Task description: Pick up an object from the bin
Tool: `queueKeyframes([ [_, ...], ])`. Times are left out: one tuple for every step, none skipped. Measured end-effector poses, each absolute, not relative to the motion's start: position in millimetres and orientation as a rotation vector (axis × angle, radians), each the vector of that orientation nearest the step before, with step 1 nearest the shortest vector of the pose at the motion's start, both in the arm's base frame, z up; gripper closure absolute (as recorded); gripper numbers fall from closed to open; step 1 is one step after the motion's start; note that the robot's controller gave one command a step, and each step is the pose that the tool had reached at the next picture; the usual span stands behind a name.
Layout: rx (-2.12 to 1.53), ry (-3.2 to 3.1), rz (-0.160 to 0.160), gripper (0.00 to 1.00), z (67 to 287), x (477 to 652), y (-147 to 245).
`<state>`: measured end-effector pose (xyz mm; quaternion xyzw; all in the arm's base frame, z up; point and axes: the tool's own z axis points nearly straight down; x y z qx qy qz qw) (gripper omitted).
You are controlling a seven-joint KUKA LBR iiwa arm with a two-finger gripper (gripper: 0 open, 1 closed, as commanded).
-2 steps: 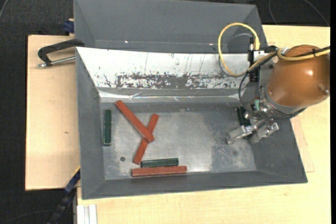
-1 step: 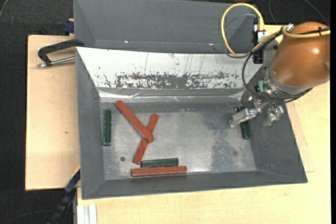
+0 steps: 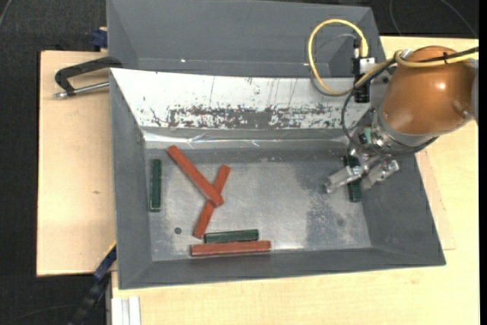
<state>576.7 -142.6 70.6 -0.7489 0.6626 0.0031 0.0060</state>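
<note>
Dark green stub [image 3: 354, 192] sits right under the gripper [image 3: 362, 175], touching it; we cannot tell how the jaws stand. Well left of the gripper we see crossed red sticks [image 3: 194, 173], a green-and-red pair [image 3: 230, 242], and farthest left an upright green stick [image 3: 155, 184].

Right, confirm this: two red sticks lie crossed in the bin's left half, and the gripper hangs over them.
Not over them. The camera view shows the gripper at the right of the bin, by a green piece; the crossed red sticks lie in its left half.
</note>
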Motion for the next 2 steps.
queueKeyframes([
  [-2.344, 2.072, 0.008, 1.00, 72.8, 577.1, -141.8],
  [-2.211, 2.218, -0.014, 1.00, 235.6, 566.6, -92.5],
])
